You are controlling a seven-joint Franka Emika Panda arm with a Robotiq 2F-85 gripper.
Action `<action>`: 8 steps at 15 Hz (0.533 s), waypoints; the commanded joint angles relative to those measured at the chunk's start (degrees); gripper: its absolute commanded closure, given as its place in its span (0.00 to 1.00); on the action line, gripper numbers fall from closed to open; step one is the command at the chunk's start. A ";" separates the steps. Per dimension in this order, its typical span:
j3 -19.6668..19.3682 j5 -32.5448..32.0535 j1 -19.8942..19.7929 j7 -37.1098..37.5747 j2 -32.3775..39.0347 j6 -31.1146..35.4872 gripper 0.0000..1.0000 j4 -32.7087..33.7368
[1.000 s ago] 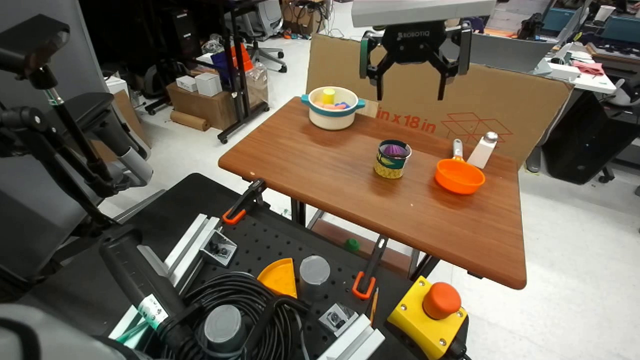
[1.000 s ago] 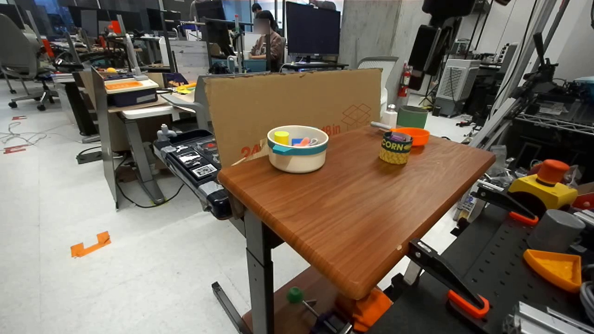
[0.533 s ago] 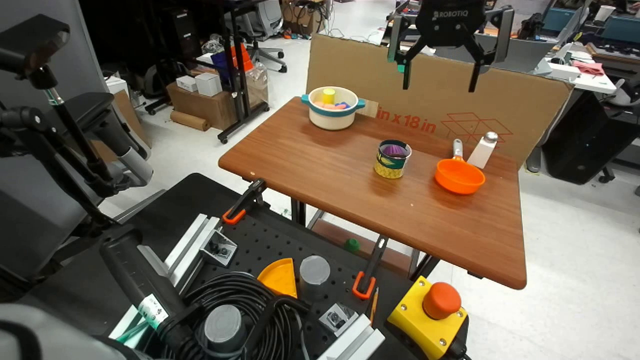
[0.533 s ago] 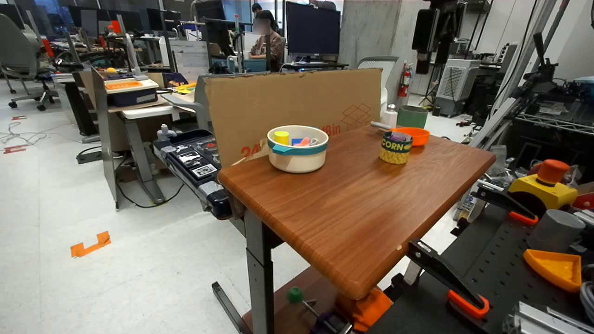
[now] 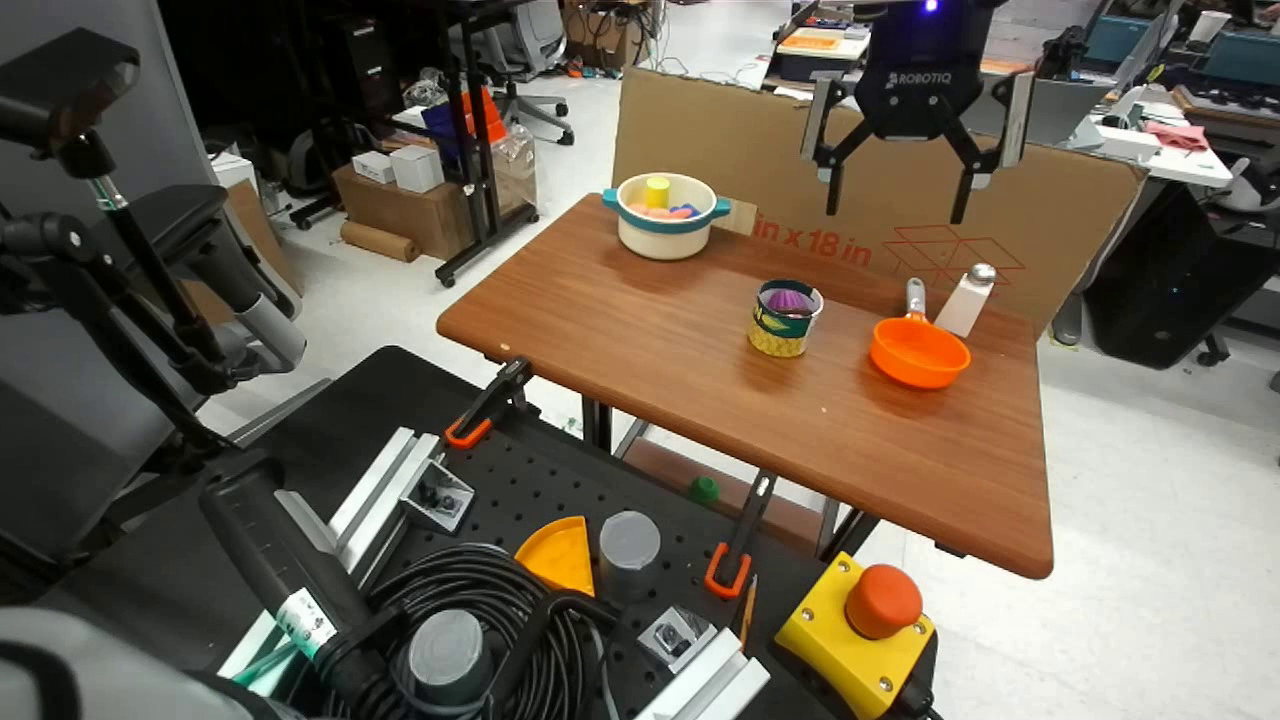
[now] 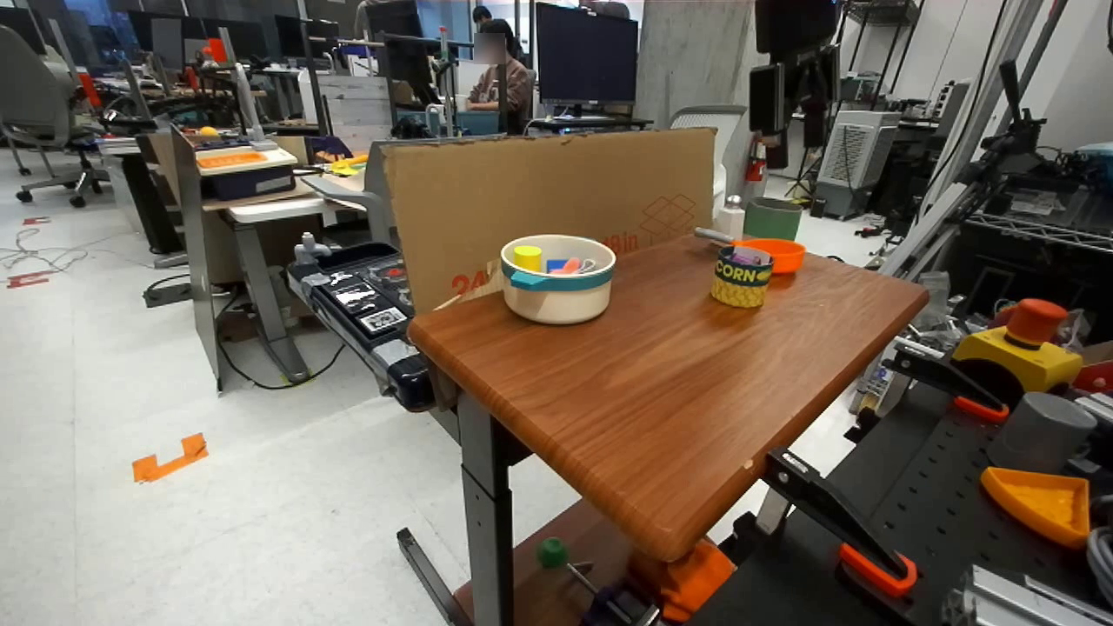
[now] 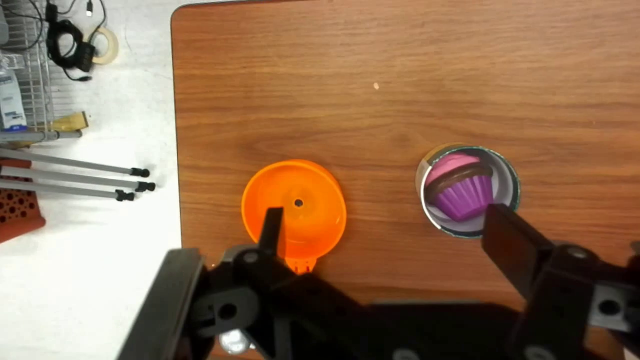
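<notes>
Since the pincer (image 5: pixel 896 208) hangs high with its fingers spread apart and nothing between them, we'd tag this as a pre-grasp hover, our reading only. Nearest things: orange pan (image 7: pixel 300 185) and corn can (image 5: pixel 778 338), both on the desk (image 5: pixel 620 330), both well apart from the fingers. In the wrist view we see one finger overlapping the pan, the other the can's rim; toy cupcake (image 7: pixel 465 197) lies tipped inside the can. Any grasp, we judge, would call for centring over one item first, then a straight descent with the fingers wide. Edges: desk ends near the pan, floor beyond. Cardboard (image 5: pixel 700 140) stands along the back, white shaker (image 5: pixel 964 305) just beside the pan, so tight there. We get bare wood between can and pot (image 5: pixel 665 240), plus more toward the front edge.
</notes>
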 commanded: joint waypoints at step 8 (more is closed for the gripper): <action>2.90 4.82 -1.47 -15.43 -1.86 7.20 0.00 -5.83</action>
